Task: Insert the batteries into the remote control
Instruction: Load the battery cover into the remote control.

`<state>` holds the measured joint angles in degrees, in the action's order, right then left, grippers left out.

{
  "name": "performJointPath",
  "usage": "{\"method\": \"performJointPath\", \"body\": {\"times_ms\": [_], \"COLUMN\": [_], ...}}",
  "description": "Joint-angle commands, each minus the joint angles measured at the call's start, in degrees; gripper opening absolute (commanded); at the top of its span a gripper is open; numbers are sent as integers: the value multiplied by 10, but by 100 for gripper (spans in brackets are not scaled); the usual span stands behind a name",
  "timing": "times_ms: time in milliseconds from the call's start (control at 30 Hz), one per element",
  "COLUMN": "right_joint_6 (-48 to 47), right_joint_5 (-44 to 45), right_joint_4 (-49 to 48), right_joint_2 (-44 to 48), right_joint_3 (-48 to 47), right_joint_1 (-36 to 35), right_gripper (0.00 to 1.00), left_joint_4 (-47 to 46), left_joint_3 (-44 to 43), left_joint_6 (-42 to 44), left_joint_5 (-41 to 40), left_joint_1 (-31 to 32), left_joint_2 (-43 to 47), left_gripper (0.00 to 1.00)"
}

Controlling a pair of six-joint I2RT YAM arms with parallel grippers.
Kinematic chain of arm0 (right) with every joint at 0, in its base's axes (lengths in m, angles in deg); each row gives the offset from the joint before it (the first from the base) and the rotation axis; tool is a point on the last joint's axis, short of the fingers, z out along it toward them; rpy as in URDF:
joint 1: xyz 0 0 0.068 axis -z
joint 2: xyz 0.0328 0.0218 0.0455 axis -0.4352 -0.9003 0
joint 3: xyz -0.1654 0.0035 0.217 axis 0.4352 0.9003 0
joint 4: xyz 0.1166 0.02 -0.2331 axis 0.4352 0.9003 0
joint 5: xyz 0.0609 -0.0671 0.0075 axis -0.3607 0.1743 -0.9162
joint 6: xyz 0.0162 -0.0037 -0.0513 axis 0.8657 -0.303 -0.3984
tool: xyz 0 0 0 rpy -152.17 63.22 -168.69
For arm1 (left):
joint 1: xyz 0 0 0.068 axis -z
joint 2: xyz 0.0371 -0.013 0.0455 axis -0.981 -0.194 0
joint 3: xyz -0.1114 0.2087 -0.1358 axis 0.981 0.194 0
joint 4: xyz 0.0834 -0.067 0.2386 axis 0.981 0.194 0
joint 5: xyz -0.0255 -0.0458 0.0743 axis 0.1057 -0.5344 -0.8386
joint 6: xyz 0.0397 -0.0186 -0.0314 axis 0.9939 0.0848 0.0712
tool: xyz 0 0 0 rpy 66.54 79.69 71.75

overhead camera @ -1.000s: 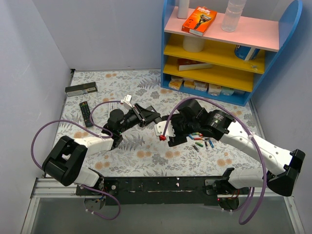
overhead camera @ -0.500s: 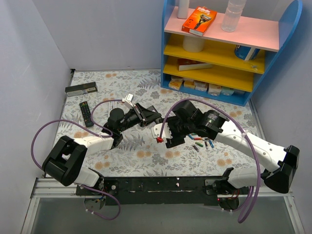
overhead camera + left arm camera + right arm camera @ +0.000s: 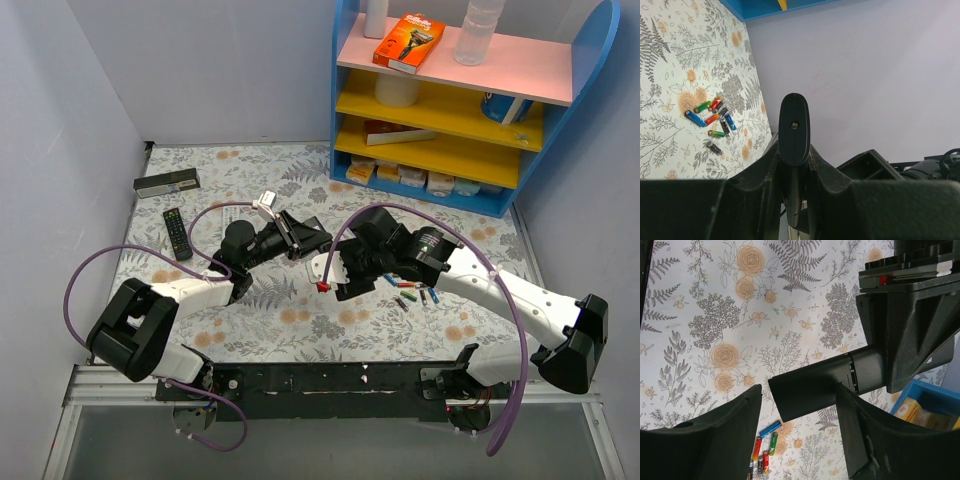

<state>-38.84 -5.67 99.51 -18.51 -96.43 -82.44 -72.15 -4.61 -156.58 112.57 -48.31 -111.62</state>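
My left gripper point(image 3: 303, 238) is shut on the long black remote control point(image 3: 794, 129), which it holds off the table; the remote's rounded end sticks up between the fingers point(image 3: 752, 190). In the right wrist view the remote point(image 3: 825, 385) juts out of the left gripper point(image 3: 910, 315), and its free end lies between the open jaws of my right gripper point(image 3: 797, 392), with a gap on the left side only. The right gripper point(image 3: 335, 278) is empty. Several small batteries point(image 3: 410, 291) with red, green, blue and black wrappers lie loose on the floral mat, seen also in the wrist views point(image 3: 762, 445) point(image 3: 714, 120).
A blue shelf unit point(image 3: 455, 110) with boxes and bottles stands at the back right. A shorter black remote with coloured buttons point(image 3: 176, 232) and a dark box point(image 3: 167, 182) lie at the far left. Grey walls close in both sides.
My right gripper has shifted left, closer around the free end of the remote. The left gripper has held the remote still.
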Motion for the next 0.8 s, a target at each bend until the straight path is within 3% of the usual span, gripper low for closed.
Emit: {"method": "performJointPath", "body": {"times_ms": [0, 533, 767], "right_joint_6": [-16, -7, 4], "right_joint_5": [11, 36, 32], "right_joint_4": [-19, -80, -110], "right_joint_2": [-5, -24, -38], "right_joint_3": [14, 25, 25], "right_joint_1": [-2, 0, 16], "right_gripper": [67, 52, 52], "left_joint_4": [-27, -63, -68], "left_joint_3": [-30, -49, -55], "left_joint_6": [-108, -117, -111], "left_joint_5": [25, 82, 101], "left_joint_1": [2, 3, 4], "left_joint_2": [23, 19, 30], "left_gripper": [0, 0, 0]}}
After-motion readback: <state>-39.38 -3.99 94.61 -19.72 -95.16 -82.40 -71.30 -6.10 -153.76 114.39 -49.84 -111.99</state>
